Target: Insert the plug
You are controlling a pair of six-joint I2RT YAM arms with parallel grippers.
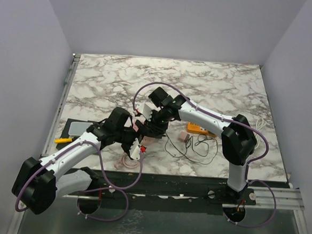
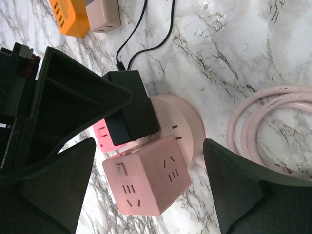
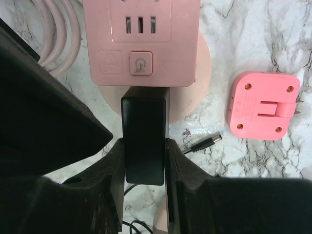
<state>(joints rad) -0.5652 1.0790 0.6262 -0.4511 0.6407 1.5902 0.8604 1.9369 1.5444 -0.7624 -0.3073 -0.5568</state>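
Nearest us, the right claw (image 3: 144, 161) pinches a black plug (image 3: 144, 127) by its sides. The plug's far end butts against the pink socket cube (image 3: 141, 39), just under the power button; we cannot see the prongs. The left claw (image 2: 148, 168) stands wide open, with a finger on either side of the cube and clear of it. The cube sits on the near half of the marble table (image 1: 228, 84), left of centre. A flat pink adapter (image 3: 265, 105) lies just beside it.
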